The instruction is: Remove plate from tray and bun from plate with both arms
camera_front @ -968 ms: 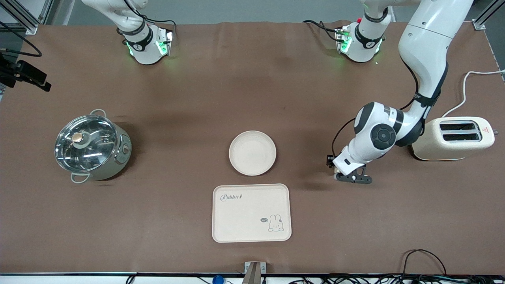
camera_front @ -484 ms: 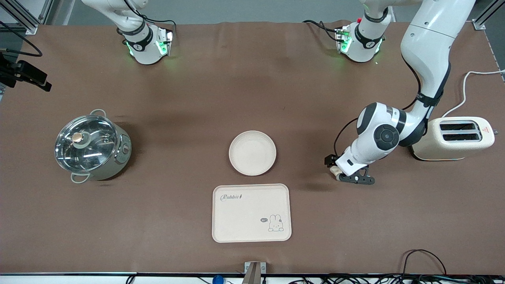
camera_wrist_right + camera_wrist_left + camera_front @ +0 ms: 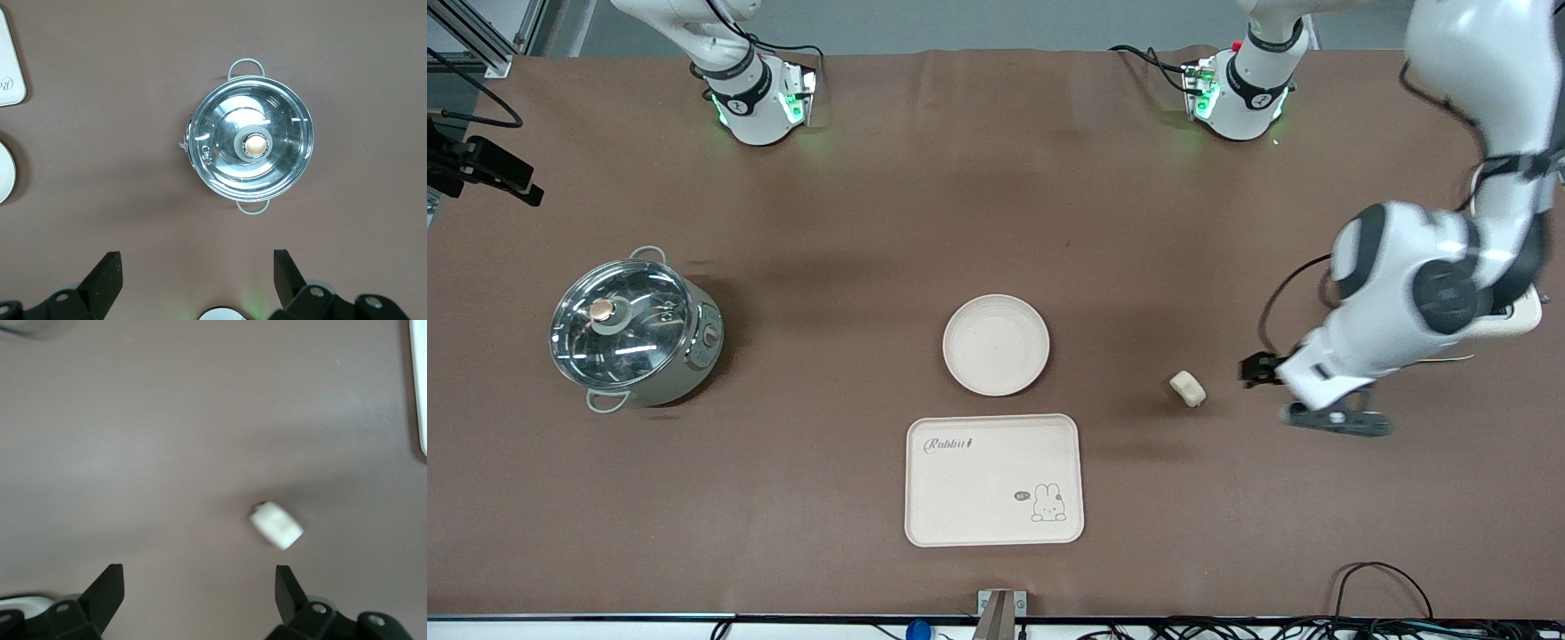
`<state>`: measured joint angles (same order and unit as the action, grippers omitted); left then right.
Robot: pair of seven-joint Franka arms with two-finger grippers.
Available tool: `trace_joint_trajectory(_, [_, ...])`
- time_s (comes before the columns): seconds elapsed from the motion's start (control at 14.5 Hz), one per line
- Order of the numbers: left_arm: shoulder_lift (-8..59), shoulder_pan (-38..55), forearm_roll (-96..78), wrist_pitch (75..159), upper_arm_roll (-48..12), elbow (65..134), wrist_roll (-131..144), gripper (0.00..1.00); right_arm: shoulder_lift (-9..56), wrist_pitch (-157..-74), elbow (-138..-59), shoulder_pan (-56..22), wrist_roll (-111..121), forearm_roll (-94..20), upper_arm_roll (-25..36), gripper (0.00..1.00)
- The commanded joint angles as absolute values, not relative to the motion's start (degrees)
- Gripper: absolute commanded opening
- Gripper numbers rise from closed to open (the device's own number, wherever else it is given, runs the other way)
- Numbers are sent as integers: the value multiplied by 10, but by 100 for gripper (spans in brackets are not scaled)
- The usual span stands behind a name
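Observation:
The bun (image 3: 1187, 388) lies on the brown table, apart from the plate (image 3: 996, 345), toward the left arm's end. It also shows in the left wrist view (image 3: 277, 525). My left gripper (image 3: 1336, 420) is open and empty, over bare table beside the bun, toward the left arm's end; its fingers (image 3: 107, 587) stand wide apart around bare table. The round cream plate is empty at mid-table. My right gripper (image 3: 197, 263) is open and empty, high over the pot (image 3: 251, 147); it shows at the left edge of the front view.
The cream rabbit tray (image 3: 994, 480) lies nearer to the front camera than the plate. A steel pot with a glass lid (image 3: 631, 333) stands toward the right arm's end. A cream toaster (image 3: 1525, 318) is mostly hidden by the left arm.
My left gripper has let go of the bun and moved away toward the left arm's end of the table. The bun now lies free on the table.

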<state>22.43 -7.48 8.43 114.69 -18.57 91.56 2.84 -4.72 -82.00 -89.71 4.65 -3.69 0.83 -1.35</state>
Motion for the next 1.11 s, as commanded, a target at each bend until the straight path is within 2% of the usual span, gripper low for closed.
trace_joint_trajectory(0.0, [161,-109,75,1063,-197,890,0,100,-61,-823,-911,47,-31,3,-14,100])
trace_joint_trajectory(0.35, [31,-113,53,949,-190,891,8,100,-61,-823,-911,47,-31,0,-14,100])
trace_joint_trajectory(0.48, [-11,-96,35,939,-167,916,16,100,-61,-824,-911,47,-31,-1,-14,100])
trace_joint_trajectory(0.69, [-34,22,33,925,-39,924,28,100,-61,-829,-909,47,-30,-16,-13,100])
trace_joint_trajectory(0.9, [-51,46,33,925,-18,937,30,100,-62,-824,-905,50,-28,-16,-11,100])
trace_joint_trajectory(1.04, [-29,41,24,928,-19,915,27,100,-68,-819,-900,47,-26,-13,-16,100])
